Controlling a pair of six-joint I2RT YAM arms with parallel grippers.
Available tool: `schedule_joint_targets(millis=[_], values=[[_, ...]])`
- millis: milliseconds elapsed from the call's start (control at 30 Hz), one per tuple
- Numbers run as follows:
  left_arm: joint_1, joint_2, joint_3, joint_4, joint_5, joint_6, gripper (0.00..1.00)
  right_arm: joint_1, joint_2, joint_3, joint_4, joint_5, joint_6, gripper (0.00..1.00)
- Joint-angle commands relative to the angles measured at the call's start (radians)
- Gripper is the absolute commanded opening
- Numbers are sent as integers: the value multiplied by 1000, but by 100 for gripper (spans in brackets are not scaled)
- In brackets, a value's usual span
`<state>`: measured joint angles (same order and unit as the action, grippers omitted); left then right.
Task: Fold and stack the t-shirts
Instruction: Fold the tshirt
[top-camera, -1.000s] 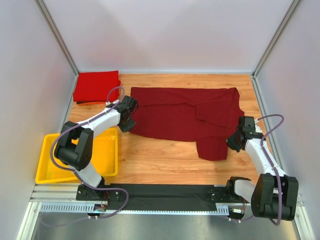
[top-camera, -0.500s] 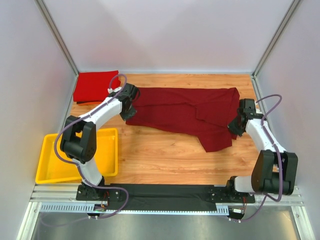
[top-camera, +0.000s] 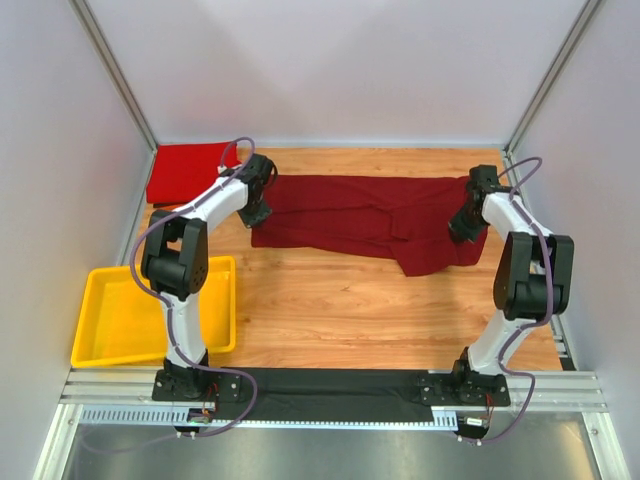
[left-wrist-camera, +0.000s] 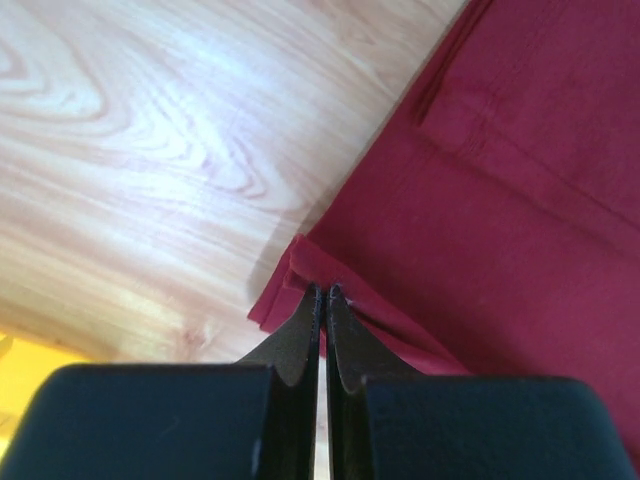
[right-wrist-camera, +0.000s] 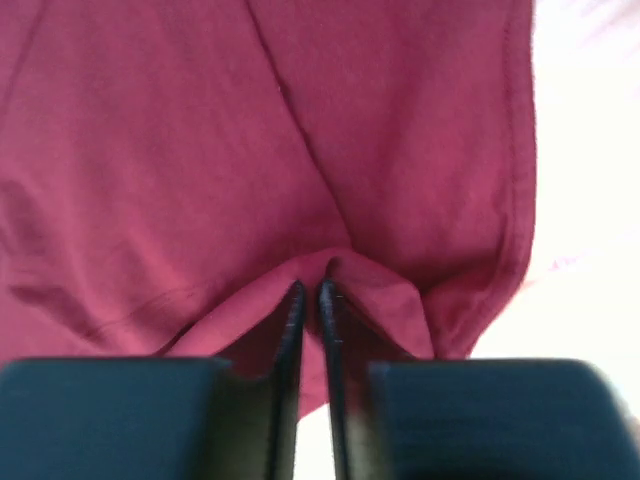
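The left pincer (left-wrist-camera: 321, 292) and right pincer (right-wrist-camera: 310, 285) have moved up-frame, drawing the maroon t-shirt (top-camera: 360, 215) into a narrower band across the worktop's (top-camera: 340, 310) upper centre. Each pinches its cloth. The folded red t-shirt (top-camera: 185, 172) lies upper left.

The whole desk (top-camera: 330, 310) is being viewed from high above its near edge, looking down and forward. Each wrist view is being taken very close along its own tool, the left tool (left-wrist-camera: 321, 290) and the right tool (right-wrist-camera: 310, 287), facing down at the maroon t-shirt (top-camera: 350, 215), which is being shared by all three views.
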<state>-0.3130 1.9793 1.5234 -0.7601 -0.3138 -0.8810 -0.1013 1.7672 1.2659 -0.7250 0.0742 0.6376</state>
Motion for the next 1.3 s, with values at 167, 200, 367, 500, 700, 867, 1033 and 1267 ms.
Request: schedule_joint_targets(millis=[167, 200, 367, 500, 700, 867, 1033, 1267], values=[[8, 44, 54, -18, 28, 42, 0, -17, -21, 72, -96, 56, 5, 36], [8, 44, 50, -16, 33, 42, 0, -20, -41, 58, -96, 59, 31, 37], [8, 39, 52, -12, 44, 45, 0, -26, -156, -48, -91, 96, 73, 37], [8, 35, 50, -7, 51, 45, 0, -35, -224, -141, -73, 58, 128, 35], [8, 29, 40, 8, 58, 47, 0, -57, -256, -236, -37, 7, 253, 40], [6, 20, 27, 18, 70, 45, 0, -64, -284, -287, 39, -20, 382, 44], [5, 3, 15, 30, 73, 50, 0, -66, -298, -315, 93, -2, 473, 46], [6, -19, 1, 44, 74, 50, 0, -66, -279, -346, 170, 12, 543, 45]])
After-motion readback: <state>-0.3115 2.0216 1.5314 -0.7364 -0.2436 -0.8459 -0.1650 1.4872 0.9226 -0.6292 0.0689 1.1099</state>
